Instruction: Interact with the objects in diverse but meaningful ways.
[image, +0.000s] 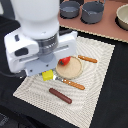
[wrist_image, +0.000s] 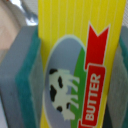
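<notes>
I am gripping the yellow butter box (wrist_image: 75, 65) between the gripper (image: 48, 75) pads.

In the wrist view the grey-and-green pads (wrist_image: 22, 85) are pressing both sides of the box, its cow picture and red "BUTTER" banner facing me. In the exterior view the box is showing under my arm at about 9 o'clock of the tan plate (image: 72, 70), over the woven mat (image: 95, 85). The red fruit (image: 65, 61) is sitting at the plate's 10 o'clock rim, and the brown sausage (image: 60, 95) is lying at 6 o'clock.
</notes>
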